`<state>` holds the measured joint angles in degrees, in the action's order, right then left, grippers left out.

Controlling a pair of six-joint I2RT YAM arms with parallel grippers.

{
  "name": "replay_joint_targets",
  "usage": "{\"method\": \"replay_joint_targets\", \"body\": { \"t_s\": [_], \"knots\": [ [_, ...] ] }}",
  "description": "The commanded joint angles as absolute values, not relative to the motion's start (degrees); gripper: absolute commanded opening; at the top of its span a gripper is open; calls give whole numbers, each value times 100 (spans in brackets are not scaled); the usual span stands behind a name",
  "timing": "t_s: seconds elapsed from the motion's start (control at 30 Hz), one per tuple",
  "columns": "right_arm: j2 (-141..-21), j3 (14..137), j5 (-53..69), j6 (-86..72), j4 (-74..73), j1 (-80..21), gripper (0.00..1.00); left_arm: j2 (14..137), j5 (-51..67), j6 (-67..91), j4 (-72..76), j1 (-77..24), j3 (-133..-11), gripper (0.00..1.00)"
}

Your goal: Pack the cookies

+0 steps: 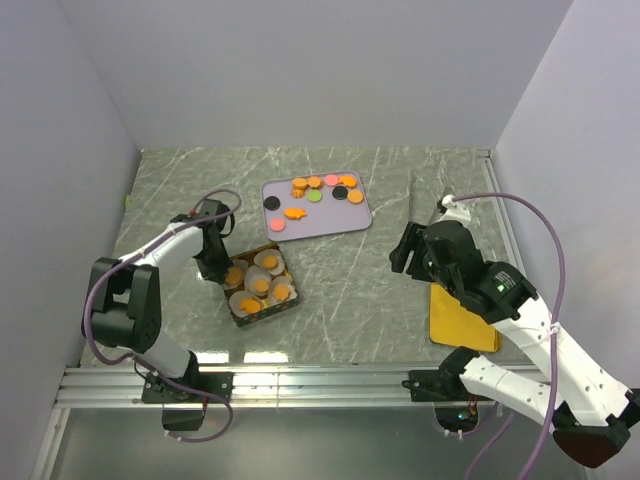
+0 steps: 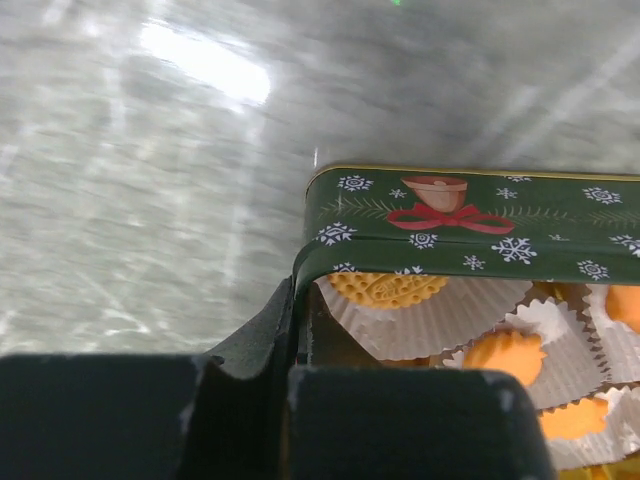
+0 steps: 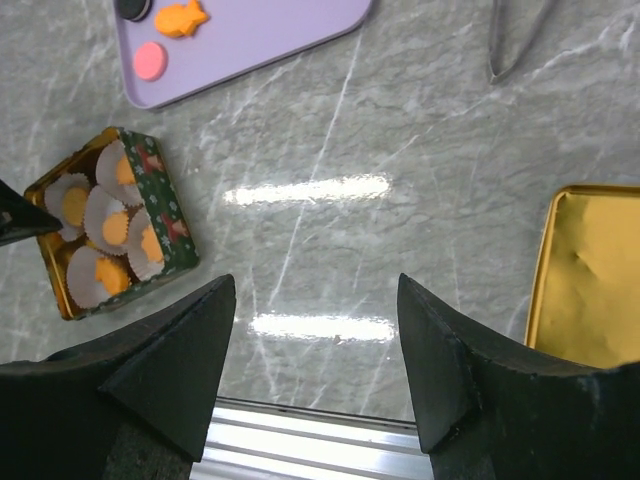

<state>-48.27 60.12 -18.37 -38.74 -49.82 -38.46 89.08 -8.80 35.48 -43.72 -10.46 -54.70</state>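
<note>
Fingers of my left hand (image 2: 292, 362) are pinching a wall of the tin (image 2: 470, 222) close to its corner, one finger inside and one outside, closed on the metal. I am reading that as moving the tin across the table. A light tin would be sliding easily over the tabletop (image 1: 340, 285), so this arm is shifting it rather than clamping it still.

Just past the fingers, white paper cups (image 2: 430, 325) are lining the tin. Cookies (image 2: 390, 288) are lying in them, all orange as far as I am seeing.

My right hand (image 3: 315, 290) is hovering over bare marble with its jaws spread wide and nothing between them. I am judging it to be the free arm, the one placed for fetching.

More cookies are waiting on the lavender tray (image 1: 335, 216) beyond the tin, orange with some black, pink and green among them. They are lying well apart from either hand.

A gold lid (image 3: 590, 270) is lying off to the right, I am guessing so that it is not blocking the tin's mouth during filling. Metal tongs (image 3: 515, 45) are lying beyond the right hand. Pieces this thin and flat may be calling for them, though I cannot tell.
</note>
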Motion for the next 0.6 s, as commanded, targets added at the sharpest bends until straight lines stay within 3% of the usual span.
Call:
{"method": "replay_joint_targets", "body": {
  "t_s": [0.0,0.27,0.57],
  "knots": [
    [-4878,6310,-1986,-3639,-5053,-3771,73,8964,-650,3911,-4105,-1388,-5975,1],
    [-4939,6293,-2065,-3340,-5273,-3560,76,10150,-1055,3946,-4280,-2688,-7267,1],
    [-5124,5564,-1135,-3498,-5414,-2560,78,11284,-1055,3876,-4465,-3445,-8489,1]
  ]
}}
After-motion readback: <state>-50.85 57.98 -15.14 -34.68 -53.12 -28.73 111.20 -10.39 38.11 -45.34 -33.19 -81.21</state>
